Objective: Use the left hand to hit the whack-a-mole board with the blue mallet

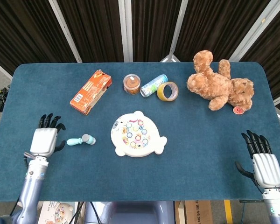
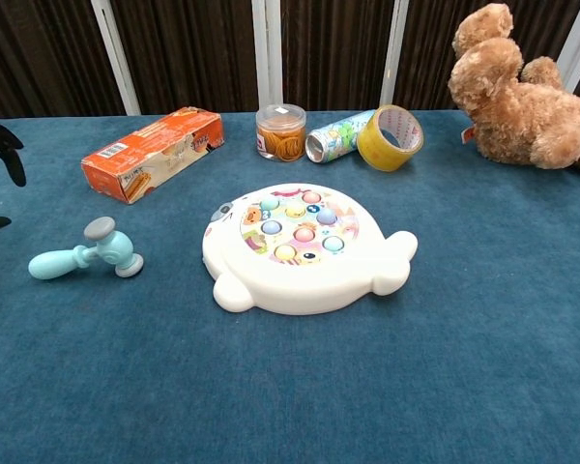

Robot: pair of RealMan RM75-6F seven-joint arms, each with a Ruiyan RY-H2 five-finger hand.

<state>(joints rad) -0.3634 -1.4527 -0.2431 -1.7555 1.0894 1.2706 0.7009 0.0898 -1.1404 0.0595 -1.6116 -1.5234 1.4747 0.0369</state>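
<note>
The blue mallet point(image 1: 80, 140) lies flat on the cloth with its grey-capped head toward the board; the chest view shows the blue mallet point(image 2: 85, 249) at the left. The white whack-a-mole board point(image 1: 137, 134) with coloured buttons sits mid-table, and the chest view has the board point(image 2: 304, 247) at its centre. My left hand point(image 1: 45, 138) hovers just left of the mallet's handle, fingers spread, holding nothing; only its black fingertips point(image 2: 2, 150) show at the chest view's left edge. My right hand point(image 1: 262, 161) stays open near the front right corner.
An orange box point(image 1: 91, 91) lies behind the mallet. A small jar point(image 1: 131, 84), a tipped can point(image 1: 153, 85) and a yellow tape roll point(image 1: 167, 91) sit behind the board. A brown teddy bear point(image 1: 219, 85) lies at the back right.
</note>
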